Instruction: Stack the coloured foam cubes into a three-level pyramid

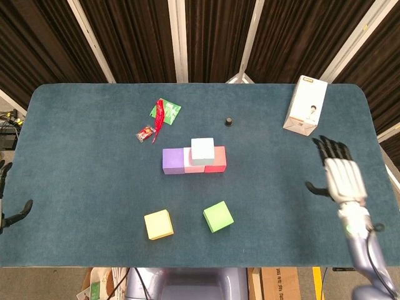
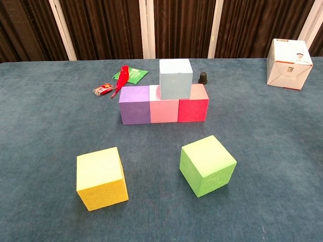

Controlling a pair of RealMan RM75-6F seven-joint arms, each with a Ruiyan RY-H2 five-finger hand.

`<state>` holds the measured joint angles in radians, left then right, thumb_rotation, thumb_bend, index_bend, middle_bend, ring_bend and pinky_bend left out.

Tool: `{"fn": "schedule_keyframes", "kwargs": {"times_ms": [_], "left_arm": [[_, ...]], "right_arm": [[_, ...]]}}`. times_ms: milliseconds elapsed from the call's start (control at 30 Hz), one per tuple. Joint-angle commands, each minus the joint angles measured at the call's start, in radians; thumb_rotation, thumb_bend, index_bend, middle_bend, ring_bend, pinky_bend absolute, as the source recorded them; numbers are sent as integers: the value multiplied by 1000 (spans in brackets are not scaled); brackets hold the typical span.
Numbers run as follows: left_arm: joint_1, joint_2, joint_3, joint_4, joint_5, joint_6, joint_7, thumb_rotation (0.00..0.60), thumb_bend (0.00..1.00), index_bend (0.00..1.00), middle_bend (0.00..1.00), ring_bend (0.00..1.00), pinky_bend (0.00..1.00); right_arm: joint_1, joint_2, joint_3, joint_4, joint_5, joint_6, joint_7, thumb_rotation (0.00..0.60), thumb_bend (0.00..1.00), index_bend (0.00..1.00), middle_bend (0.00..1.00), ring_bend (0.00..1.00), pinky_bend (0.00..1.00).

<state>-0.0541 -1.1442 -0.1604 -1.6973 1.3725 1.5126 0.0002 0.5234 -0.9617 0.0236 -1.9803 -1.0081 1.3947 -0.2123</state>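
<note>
while my hands sit away from the cubes, here is what i see:
base row: purple cube (image 2: 135,105), pink cube (image 2: 164,110) and red cube (image 2: 193,108) side by side, touching, on the blue table (image 2: 45,126).
second level: light blue cube (image 2: 175,78) rests on top, over the pink and red cubes.
loose cubes: yellow cube (image 2: 101,177) and green cube (image 2: 207,165) lie on the table nearer me, well apart from the row and from each other.
right hand (image 1: 342,178): by the table's right edge in the head view, fingers spread, holding nothing.
left hand (image 1: 5,206): only dark fingertips at the left edge of the head view; i cannot tell how its fingers lie.
containers: white carton (image 2: 288,56) stands at the far right corner; i cannot see inside it.
other bits: red and green wrappers (image 2: 121,78) far left of the row; small black cap (image 2: 203,78) just behind the red cube.
</note>
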Motion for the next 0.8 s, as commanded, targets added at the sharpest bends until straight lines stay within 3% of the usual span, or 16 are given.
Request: {"fn": "schedule_keyframes", "kwargs": {"times_ms": [33, 333, 600, 800], "left_arm": [[-13, 37, 11, -32, 19, -26, -1, 600, 359, 60, 0, 0, 0], [-139, 210, 13, -157, 35, -255, 31, 600, 328, 59, 0, 0, 0], [-311, 333, -9, -178, 99, -486, 44, 600, 317, 58, 0, 0, 0], [-413, 365, -5, -177, 215, -587, 38, 600, 306, 58, 0, 0, 0]], "right_arm": [[-126, -22, -85, 94, -139, 107, 85, 600, 247, 0, 15, 0, 0], [-284, -152, -132, 231, -232, 192, 133, 600, 247, 0, 16, 0, 0], [-331, -195, -95, 283, -216, 178, 159, 600, 247, 0, 16, 0, 0], [-351, -210, -58, 286, -197, 184, 133, 600, 248, 0, 16, 0, 0]]}}
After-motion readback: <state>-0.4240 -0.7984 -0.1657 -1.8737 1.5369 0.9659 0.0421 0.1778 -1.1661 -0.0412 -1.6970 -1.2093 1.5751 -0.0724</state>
